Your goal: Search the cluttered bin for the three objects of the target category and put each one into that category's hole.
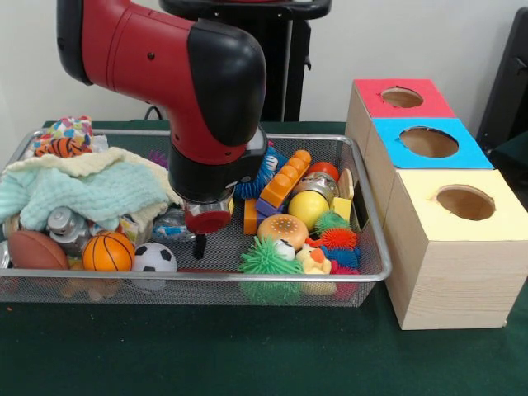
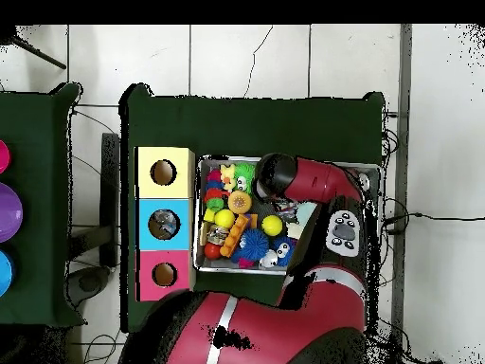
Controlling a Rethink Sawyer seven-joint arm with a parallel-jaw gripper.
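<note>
Arm (image 1: 190, 74) reaches down into the wire mesh bin (image 1: 371, 239) on the green bench (image 1: 247, 355). Gripper (image 1: 199, 246) hangs low over a bare patch of mesh near the bin's middle, between the soccer ball (image 1: 153, 257) and the green spiky ball (image 1: 266, 258). Only a dark tip shows under the red wrist; can't tell whether the gripper is released or clenched, and nothing visible in it.

Bin contents, front view:
- near edge, one end: brown football (image 1: 35, 249), basketball (image 1: 108, 252), soccer ball, in a row
- behind them: pale green cloth (image 1: 91, 191) piled up, tiger-striped toy (image 1: 62, 147) at the back corner
- box end: burger toy (image 1: 283, 231), yellow ball (image 1: 308, 208), orange brick block (image 1: 286, 179), red spiky ball (image 1: 338, 239), blue spiky ball (image 1: 264, 175) partly behind the arm

Three boxes stand in a row just beside the bin, each with a round hole on top: red-topped box (image 1: 402, 99) farthest, blue-topped box (image 1: 427, 142) in the middle, yellow-topped box (image 1: 462, 202) nearest. The overhead view shows something grey inside the blue-topped box's hole; the other two holes look dark.
</note>
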